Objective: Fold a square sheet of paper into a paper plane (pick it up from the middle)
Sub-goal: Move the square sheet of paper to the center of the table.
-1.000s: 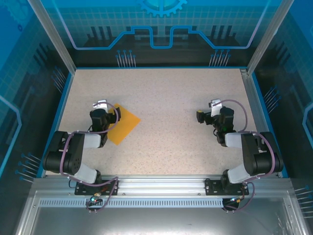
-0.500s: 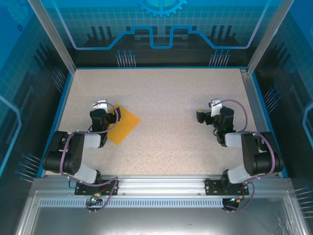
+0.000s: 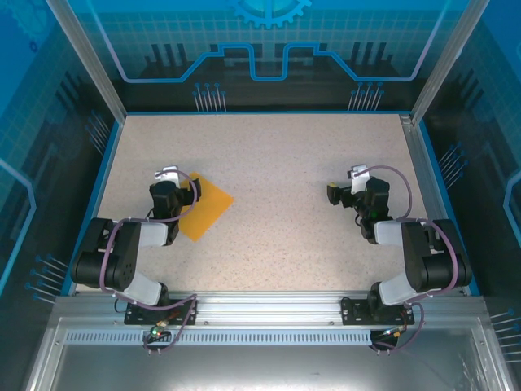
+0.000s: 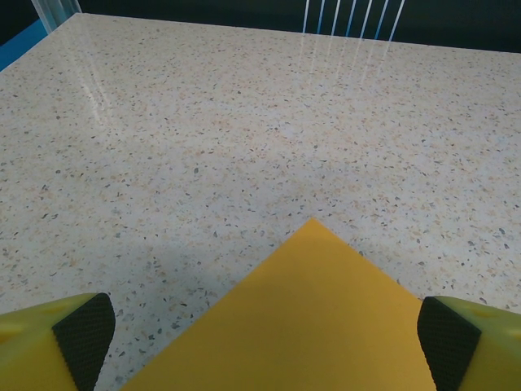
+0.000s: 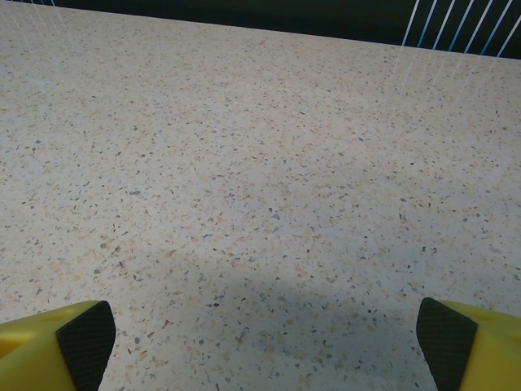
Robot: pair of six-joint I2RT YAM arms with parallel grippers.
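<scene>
Orange-yellow and thin, the square sheet of paper [image 3: 207, 210] is lying flat on the speckled table [image 3: 277, 155] on the left side, turned corner-on like a diamond. Its near-left part is sitting under the left gripper [image 4: 264, 346]. That gripper is hanging low over the sheet with its jaws spread wide and gripping nothing, and one corner of the paper is pointing away between its black pads [image 4: 81, 334].

The likely trouble is starting here. The paper is lying flush on a smooth top, so pads closing on it are probably going to skate over it or push it along rather than lift it. The gripper is also sitting over the sheet's edge region rather than its middle, so a pinch from here is risking a crumpled corner or a crooked first crease. Any slide is going to spoil the alignment for later folds.

Over on the right, the right gripper [image 5: 266, 342] is hovering above bare table with its jaws equally wide and nothing between them, well apart from the paper. Reaching across late could be leaving the sheet unpinned while the left side is working.

Counting from the left: one sheet, showing no crease that I can make out; two grippers; two dark pads on each.
</scene>
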